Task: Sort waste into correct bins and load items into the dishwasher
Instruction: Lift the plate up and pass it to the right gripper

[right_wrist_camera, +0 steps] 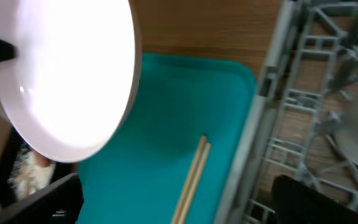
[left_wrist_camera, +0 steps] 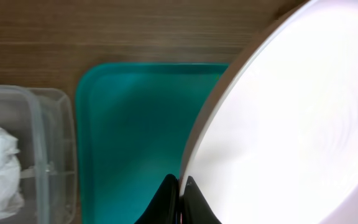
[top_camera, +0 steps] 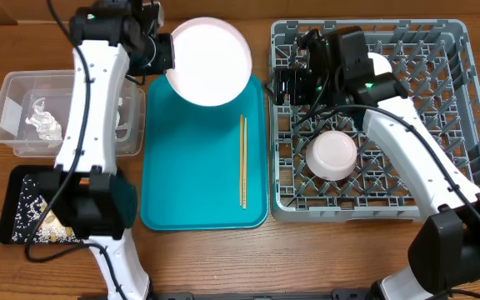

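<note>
Note the plate (top_camera: 211, 60): the left pincer (left_wrist_camera: 180, 193) is clamped on its rim, holding it above the far end of the teal tray (top_camera: 190, 167). The chopsticks (top_camera: 242, 161) lie on that tray, not yet loaded. One bowl (top_camera: 332, 155) sits in the rack (top_camera: 440, 50). The right pincer (top_camera: 283, 82) stands wide open and empty over the rack's tray-side edge. The tissue (top_camera: 44, 123) is in the clear tub (top_camera: 11, 100).

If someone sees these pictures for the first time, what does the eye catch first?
The big pale plate, gripped at its rim by the left gripper over the far end of the teal tray. Then the grey rack on the right, holding a white bowl, and the chopsticks lying on the tray.
</note>
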